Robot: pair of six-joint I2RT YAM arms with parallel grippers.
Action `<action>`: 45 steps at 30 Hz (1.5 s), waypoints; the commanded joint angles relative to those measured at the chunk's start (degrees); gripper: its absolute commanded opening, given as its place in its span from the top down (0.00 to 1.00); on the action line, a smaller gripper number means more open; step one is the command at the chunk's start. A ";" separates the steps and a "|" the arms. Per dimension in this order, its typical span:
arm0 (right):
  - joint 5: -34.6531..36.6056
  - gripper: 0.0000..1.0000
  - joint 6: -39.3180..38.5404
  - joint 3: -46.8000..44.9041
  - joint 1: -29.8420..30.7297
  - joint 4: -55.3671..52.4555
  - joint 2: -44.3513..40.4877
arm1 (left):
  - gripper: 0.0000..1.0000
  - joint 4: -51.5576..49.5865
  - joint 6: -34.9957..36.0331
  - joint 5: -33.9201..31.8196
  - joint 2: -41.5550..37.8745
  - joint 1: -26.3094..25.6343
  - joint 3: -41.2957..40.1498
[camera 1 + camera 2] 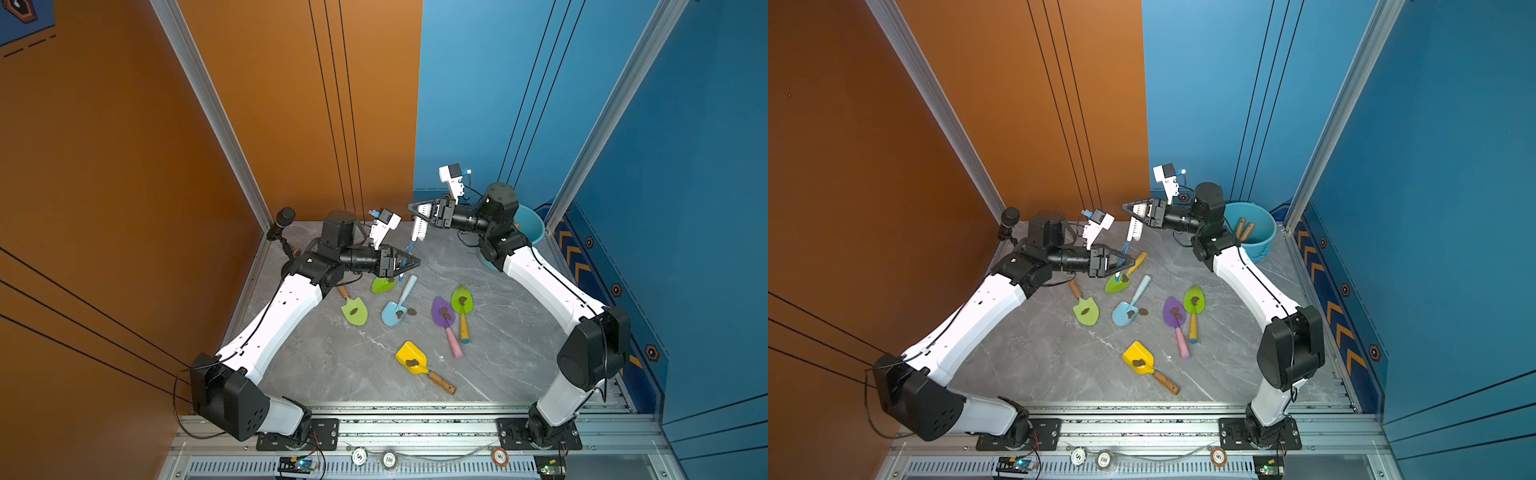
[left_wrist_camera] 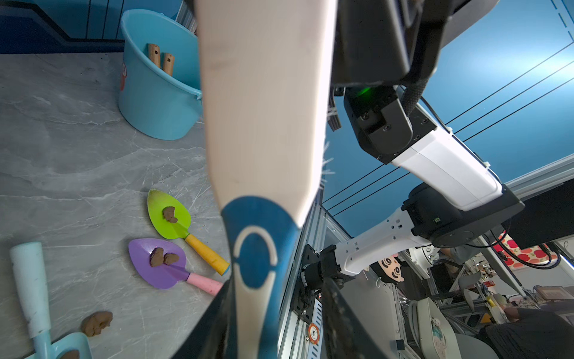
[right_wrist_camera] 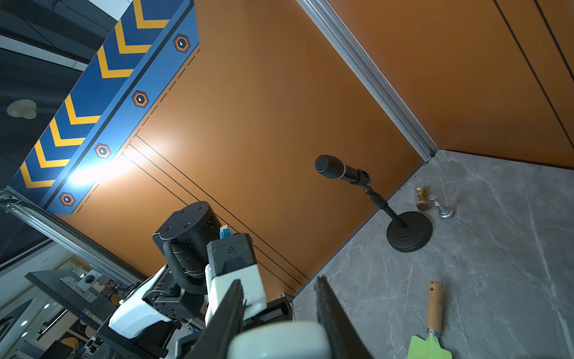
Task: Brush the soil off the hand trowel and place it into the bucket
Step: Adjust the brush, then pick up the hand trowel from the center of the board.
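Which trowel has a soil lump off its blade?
The light-blue trowel: one lump lies on the table beside its blade; the rest carry theirs on the blade.

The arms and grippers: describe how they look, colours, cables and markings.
The left arm and right arm have white shells between bulky black joints, with thin black cables running along them. The left gripper and right gripper are black and taper to triangular tips. Each wrist carries a white-and-black camera block with a blue plug.
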 commanded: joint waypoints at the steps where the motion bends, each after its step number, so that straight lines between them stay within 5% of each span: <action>1: -1.39 0.90 1.21 1.76 -0.93 3.42 -0.41 | 0.54 1.02 -0.39 2.06 0.31 -0.37 -0.10; 6: -2.00 0.90 2.57 2.60 -1.73 4.94 0.19 | 0.64 0.39 -0.11 1.99 1.08 -0.37 0.19; 12: -2.09 0.81 4.25 3.31 -1.73 6.85 1.33 | 1.00 1.69 -0.64 1.02 1.37 -0.34 0.45; 16: -0.93 0.67 5.88 3.07 -1.37 9.28 2.09 | 1.00 2.44 -0.71 -1.21 0.76 -0.38 -0.24; 19: 1.42 0.42 6.18 2.36 -1.10 9.40 2.00 | 1.00 1.86 -0.48 -3.41 0.01 -0.25 -0.47; 20: 3.02 0.09 5.96 1.63 -1.12 8.93 1.69 | 1.00 1.20 -0.29 -5.33 -0.40 -0.06 -0.44; 21: 4.88 0.01 5.71 0.70 -1.21 8.60 1.21 | 1.00 0.37 0.01 -6.96 -0.84 0.10 -0.50; 30: 28.74 0.01 3.19 -13.75 5.12 -5.50 -7.84 | 1.00 -2.30 -1.27 -21.89 -7.62 4.31 -5.60; 38: 48.99 0.01 -1.37 -14.87 14.53 -24.39 -13.25 | 1.00 -2.97 -2.72 -26.71 -10.77 7.71 -7.99; 45: 46.93 0.01 -0.42 -19.86 14.38 -15.04 -16.38 | 1.00 -3.38 -2.94 -26.97 -11.97 7.67 -8.89</action>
